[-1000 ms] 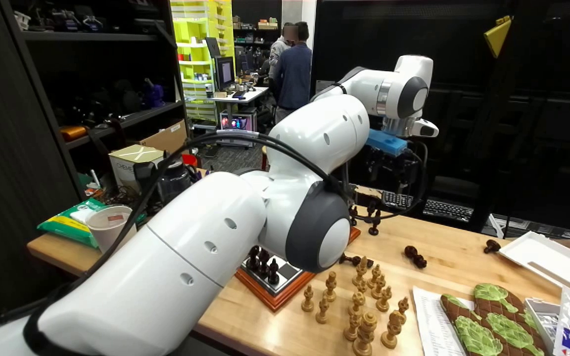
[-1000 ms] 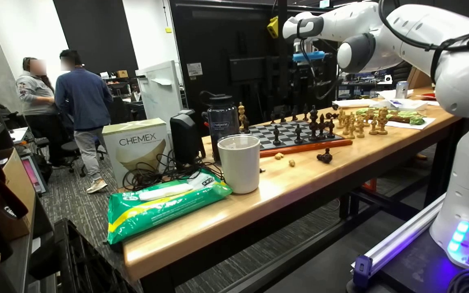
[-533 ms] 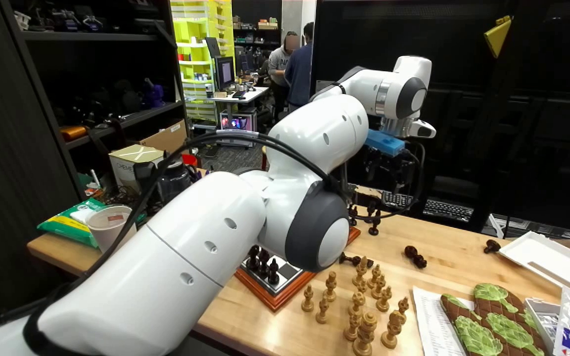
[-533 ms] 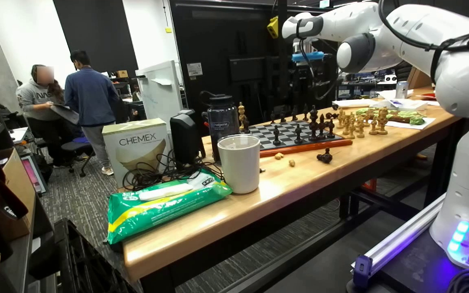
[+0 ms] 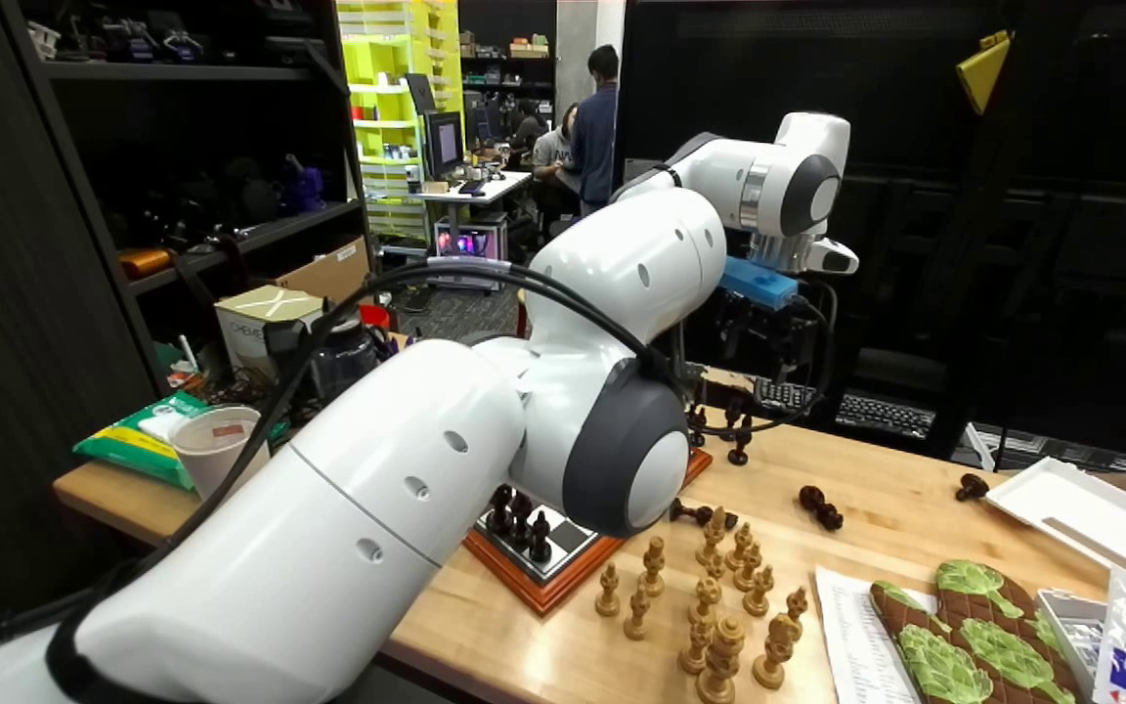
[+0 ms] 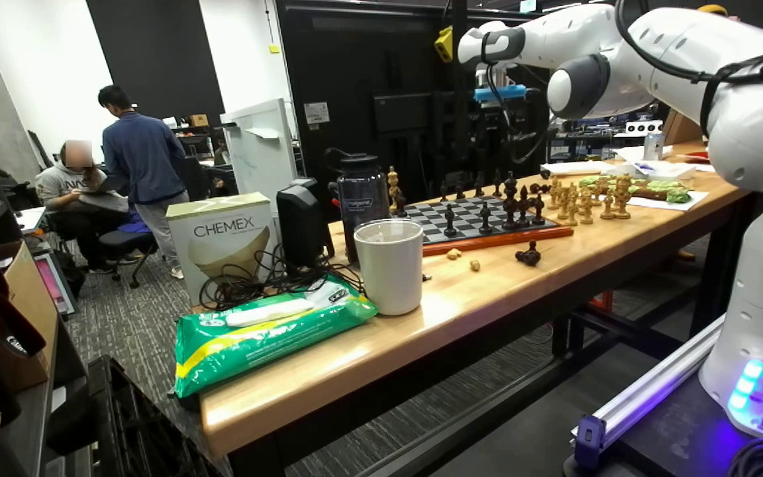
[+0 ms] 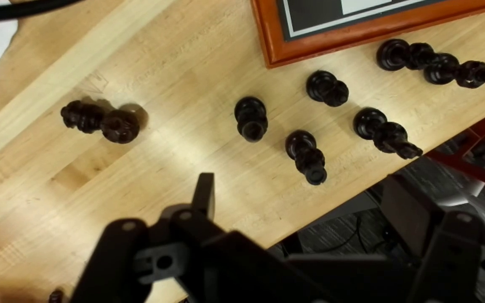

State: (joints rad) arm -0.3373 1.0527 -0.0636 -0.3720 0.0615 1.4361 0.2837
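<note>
While the tool hangs above the bench, its fingers stand wide apart, nothing gripped. Both show at the bottom of the wrist view; in both exterior views they're lost, dark on dark. Nearest in frame: an upright dark chess piece, right of centre in the wrist view, just above the gap between the fingers, clear of both. More dark pieces stand around it, bunched toward upper right. Another one lies on its side, middle left. Wood-framed chessboard corner pokes in at upper right. Pale pieces stand together at the bottom, right of centre, in an exterior view, between chessboard and some paper. White cup stands mid-frame in an exterior view, right beside a green packet. Black bottle just behind it.
</note>
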